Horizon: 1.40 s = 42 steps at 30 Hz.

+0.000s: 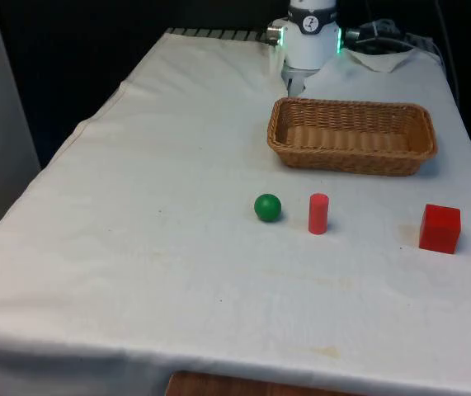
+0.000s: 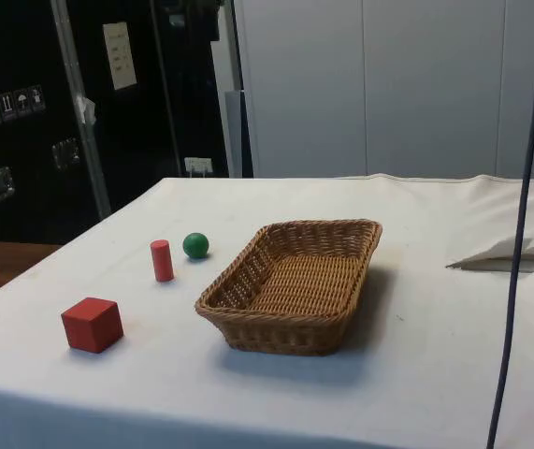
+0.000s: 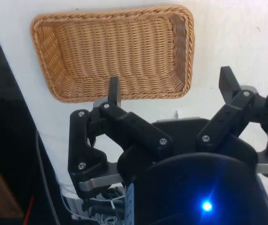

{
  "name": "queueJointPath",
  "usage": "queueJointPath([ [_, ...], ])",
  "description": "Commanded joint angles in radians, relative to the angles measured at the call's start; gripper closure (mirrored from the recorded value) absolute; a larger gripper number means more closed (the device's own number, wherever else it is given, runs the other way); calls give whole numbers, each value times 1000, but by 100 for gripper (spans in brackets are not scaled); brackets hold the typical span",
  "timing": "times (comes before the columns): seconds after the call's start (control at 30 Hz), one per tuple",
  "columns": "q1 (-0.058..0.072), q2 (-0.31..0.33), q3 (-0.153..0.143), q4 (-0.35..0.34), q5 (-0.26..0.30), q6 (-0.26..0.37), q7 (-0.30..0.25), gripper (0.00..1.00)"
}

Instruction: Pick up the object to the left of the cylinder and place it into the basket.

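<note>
Nothing of the task is done yet, judging by how things lie: the green ball, which is the object on the front view's left of the red cylinder, sits on the white cloth just beside that cylinder, untouched, and the wicker basket holds nothing. A red cube stands well apart on the cylinder's other side, near the table edge. The side view shows the same row, with the ball a little beyond the cylinder, the cube nearest the camera, and the basket beside them. All that remains is everything: reach to the ball, close on it, lift it, carry it over the basket and let go. The gripper hangs high above the table, looking down on the basket, whose empty woven floor lies beyond the fingers. The jaws are spread wide and grasp nothing. From here the arm would have to travel away from the robot's base, past the basket, and come down on the ball.
</note>
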<state>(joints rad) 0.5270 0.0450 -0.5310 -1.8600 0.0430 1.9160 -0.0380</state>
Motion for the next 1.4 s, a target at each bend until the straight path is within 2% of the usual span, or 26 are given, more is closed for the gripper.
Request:
queueJointPath([
  [0.0,4,14,4,7,0,5,11,0],
  [0.23,11,57,20,33,1,14,39,0],
  [0.27,9,54,20,32,0,12,34,0],
  [0.3,13,71,24,43,2,14,45,0],
  [0.5,16,129,37,88,11,13,67,0],
  [0.57,15,118,35,80,5,12,60,0],
  [0.63,16,154,43,109,14,11,76,0],
  [0.8,17,199,55,142,19,11,96,0],
  [1.37,24,292,98,158,15,69,170,0],
])
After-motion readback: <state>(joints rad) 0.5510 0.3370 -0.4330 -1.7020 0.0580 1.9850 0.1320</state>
